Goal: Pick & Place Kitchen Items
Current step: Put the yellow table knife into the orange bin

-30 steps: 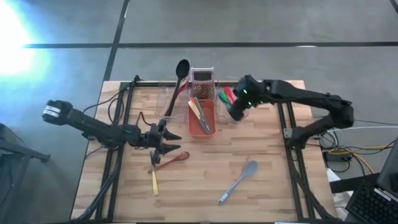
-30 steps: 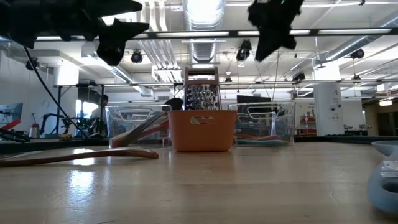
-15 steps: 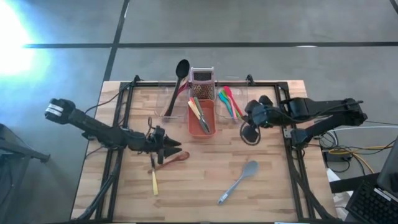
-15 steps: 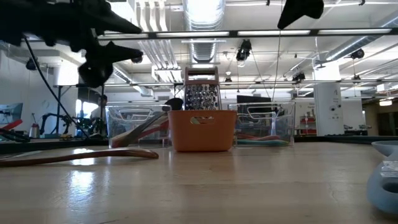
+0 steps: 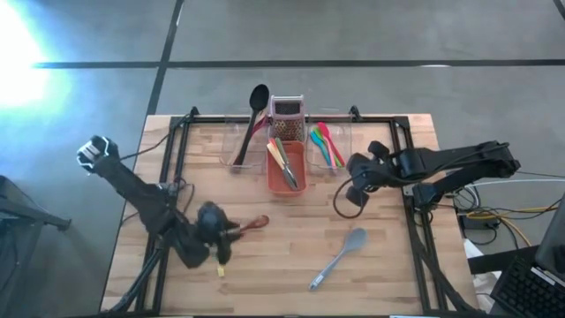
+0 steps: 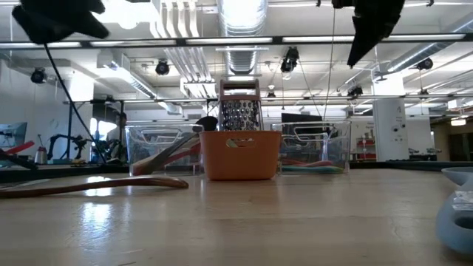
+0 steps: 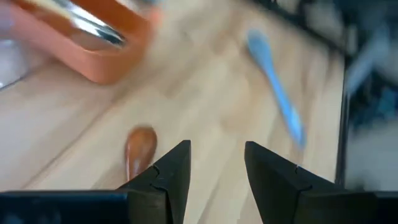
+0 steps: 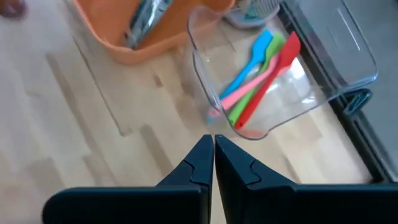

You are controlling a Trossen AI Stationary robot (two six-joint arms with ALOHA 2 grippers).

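Note:
A wooden spoon [image 5: 250,224] lies flat on the table, and a yellow-handled knife [image 5: 220,263] lies just nearer. My left gripper [image 5: 217,240] hovers open above them; its wrist view shows the spoon's bowl [image 7: 140,151] beside one finger, untouched. A grey-blue spatula [image 5: 340,258] lies toward the near right. My right gripper [image 5: 346,200] is shut and empty, over bare table near the right clear tub [image 8: 292,93], which holds coloured spatulas [image 8: 261,68]. The orange tub [image 5: 287,187] holds yellow-handled knives.
A metal grater [image 5: 287,113] stands behind the orange tub. The left clear tub [image 5: 240,146] has a black ladle [image 5: 256,99] leaning out over its far wall. Dark frame rails [image 5: 408,177] run along the table's left and right sides. Bare wood lies in the near middle.
My left gripper has swung toward the near edge, coming over the wooden spoon and knife, with its arm folded closer to the table's near left. My right gripper has drawn away from the right clear tub, toward the near side. No utensil has moved.

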